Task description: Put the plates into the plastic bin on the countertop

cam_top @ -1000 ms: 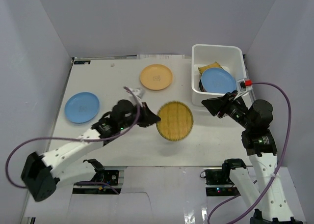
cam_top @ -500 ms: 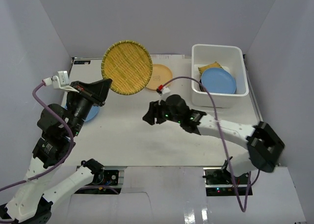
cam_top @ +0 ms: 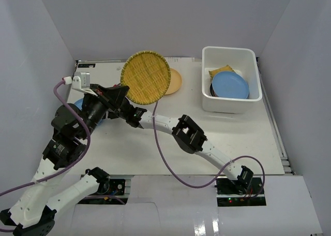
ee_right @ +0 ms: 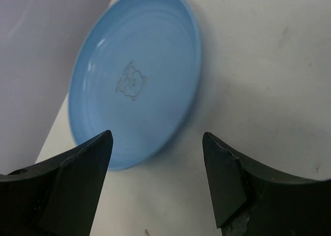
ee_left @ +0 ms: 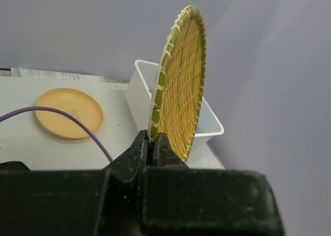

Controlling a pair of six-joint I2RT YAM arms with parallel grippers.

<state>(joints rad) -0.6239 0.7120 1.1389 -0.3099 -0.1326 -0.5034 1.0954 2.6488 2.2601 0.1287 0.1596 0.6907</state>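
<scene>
My left gripper [ee_left: 152, 141] is shut on the rim of a woven yellow bamboo tray [cam_top: 146, 76] and holds it upright, high above the countertop [cam_top: 227, 132]; the tray also shows edge-on in the left wrist view [ee_left: 181, 80]. My right gripper [ee_right: 156, 149] is open, reached far left, its jaws just short of a light blue plate [ee_right: 137, 86] lying on the table. In the top view that plate is mostly hidden under my left arm. An orange-yellow plate [cam_top: 175, 80] lies behind the tray. The white bin [cam_top: 207, 91] holds a light blue plate [cam_top: 230, 85] and a small yellow item [cam_top: 221, 70].
My right arm [cam_top: 189, 134] stretches across the middle of the table under my raised left arm [cam_top: 77, 124], with purple cables looping beside both. Grey walls close in the table at the left, back and right.
My left gripper has carried the bamboo tray up and to the left, away from the bin. My right arm has reached further left across the table, to the blue plate.
</scene>
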